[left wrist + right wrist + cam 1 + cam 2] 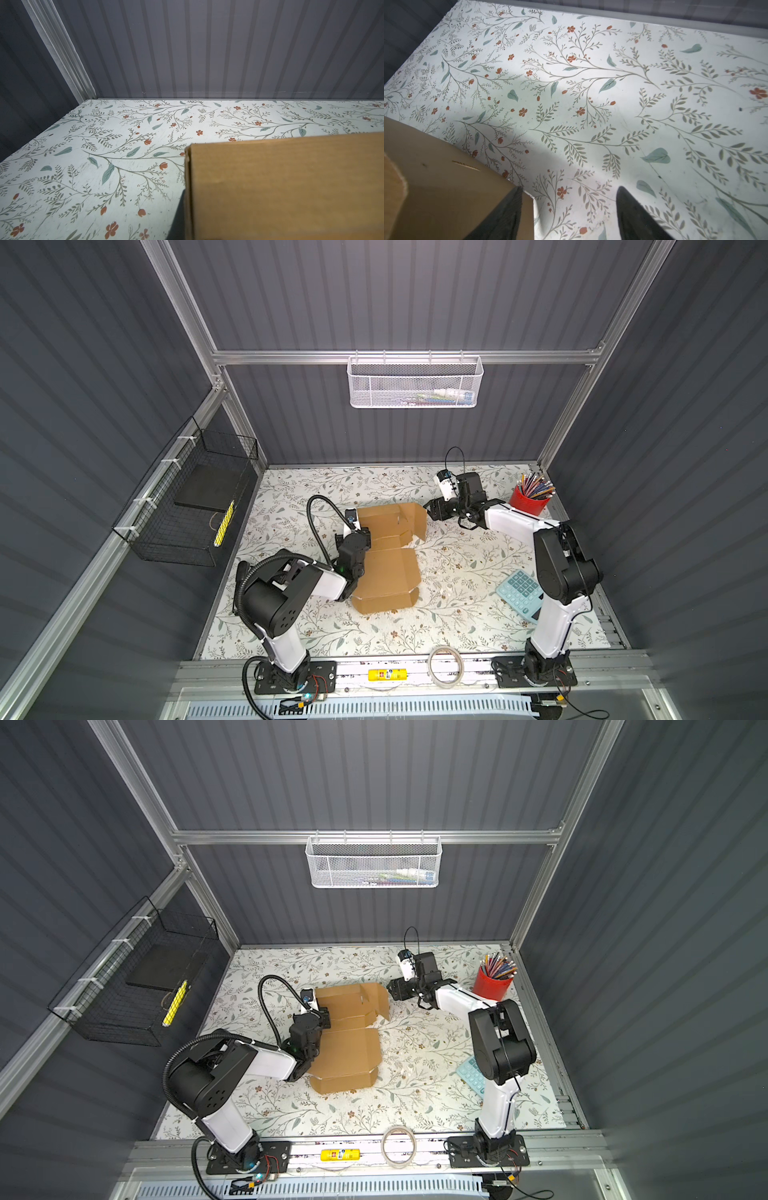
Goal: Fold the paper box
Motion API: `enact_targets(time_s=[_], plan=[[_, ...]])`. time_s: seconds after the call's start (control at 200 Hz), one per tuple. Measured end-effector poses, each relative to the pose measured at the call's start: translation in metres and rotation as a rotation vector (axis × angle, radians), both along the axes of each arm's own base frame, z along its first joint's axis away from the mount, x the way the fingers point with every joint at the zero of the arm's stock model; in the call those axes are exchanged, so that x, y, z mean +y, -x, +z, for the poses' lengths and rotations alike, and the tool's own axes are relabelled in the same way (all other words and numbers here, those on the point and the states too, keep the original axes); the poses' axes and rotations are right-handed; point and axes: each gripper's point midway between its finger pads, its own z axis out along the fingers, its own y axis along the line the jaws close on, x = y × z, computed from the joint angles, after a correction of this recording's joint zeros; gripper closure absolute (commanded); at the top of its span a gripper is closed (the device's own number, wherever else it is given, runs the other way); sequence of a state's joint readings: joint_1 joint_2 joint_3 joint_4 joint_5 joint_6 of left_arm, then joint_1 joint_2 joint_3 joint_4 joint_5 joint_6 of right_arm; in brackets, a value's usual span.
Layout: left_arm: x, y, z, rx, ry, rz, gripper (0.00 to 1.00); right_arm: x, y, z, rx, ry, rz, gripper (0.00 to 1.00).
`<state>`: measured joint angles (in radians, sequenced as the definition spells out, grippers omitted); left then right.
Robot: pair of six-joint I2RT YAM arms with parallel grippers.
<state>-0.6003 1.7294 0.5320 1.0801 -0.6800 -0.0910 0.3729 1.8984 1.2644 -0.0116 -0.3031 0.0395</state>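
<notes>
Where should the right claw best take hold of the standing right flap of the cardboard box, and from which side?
Grip the flap near its free top edge, coming from the right, where the open right claw is. This flap of the cardboard box stands nearly upright and is thin, so one finger should fit on each face.

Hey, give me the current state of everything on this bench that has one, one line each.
paper box: partly folded, far flaps raised, near half lying on the table.
left gripper: jaws shut on the box's left wall.
right gripper: jaws open beside the raised right flap, holding nothing.
pencil cup: upright, full of pencils.
calculator: lying flat, partly hidden by the right arm.
tape roll: lying flat on the front rail.
</notes>
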Motion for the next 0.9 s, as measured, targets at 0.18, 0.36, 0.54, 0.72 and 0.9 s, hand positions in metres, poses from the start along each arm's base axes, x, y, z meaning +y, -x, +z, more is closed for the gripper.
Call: enact_targets(time_s=[0.18, 0.36, 0.54, 0.72, 0.9], plan=[[0.000, 0.000, 0.000, 0.000, 0.000, -0.001, 1.00, 0.021, 0.016, -0.008, 0.025, 0.016, 0.050, 0.28], [-0.001, 0.000, 0.000, -0.001, 0.002, -0.005, 1.00, 0.032, 0.022, -0.009, 0.009, 0.044, 0.076, 0.28], [-0.001, 0.000, 0.000, -0.001, 0.002, -0.006, 1.00, 0.042, 0.037, -0.018, 0.018, 0.059, 0.101, 0.28], [-0.001, 0.000, 0.000, -0.001, 0.009, -0.005, 1.00, 0.044, 0.052, -0.021, 0.019, 0.079, 0.106, 0.28], [-0.001, 0.000, 0.000, -0.001, 0.013, -0.005, 1.00, 0.046, 0.064, -0.012, -0.006, 0.086, 0.104, 0.28]])
